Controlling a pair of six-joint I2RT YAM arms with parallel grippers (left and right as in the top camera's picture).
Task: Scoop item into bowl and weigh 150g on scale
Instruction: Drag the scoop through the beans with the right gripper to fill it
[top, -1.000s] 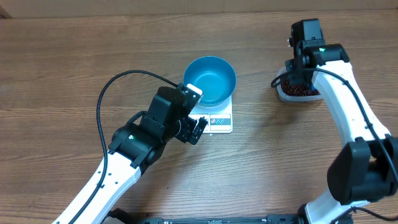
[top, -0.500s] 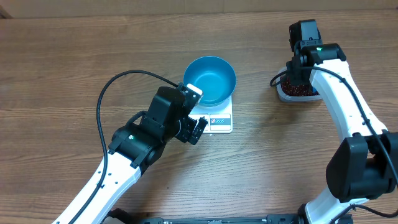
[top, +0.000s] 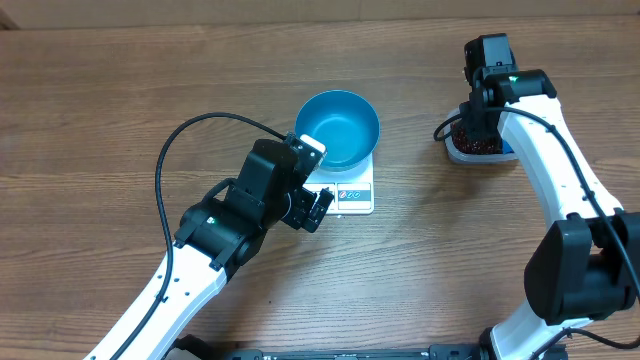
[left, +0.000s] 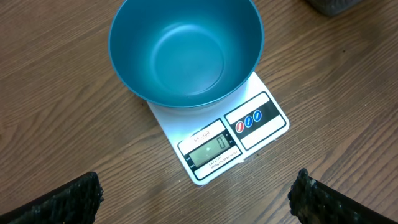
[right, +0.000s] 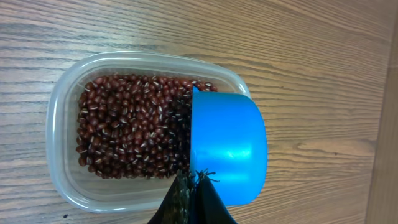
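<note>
Beans (right: 124, 124), small, dark red-brown and glossy, fill the clear plastic tub (right: 59, 124) at the far right of the wooden table (top: 100, 100). My right pincer (right: 191, 196) is clamped tight on the blue scoop (right: 227, 149). The scoop hangs over the tub's right end with its straight edge at the beans; I cannot tell whether it touches them. My own fingers hide the handle.

The blue bowl (left: 186, 56) sits empty on the white scale (left: 264, 134), well apart from the tub, covering the platform's far part. My left pincer (top: 318, 207) hovers just beside the scale's near edge, jaws spread wide and holding nothing. Nothing lies between tub and bowl except bare wood. A black cable (top: 190, 135) loops over the table beside my left arm.

The scale's display (left: 211, 149) reads 0. Small print above it looks like a model mark ending in 400, but I cannot read it for certain. Beside it are three round buttons (left: 249, 121), one red and two blue.
</note>
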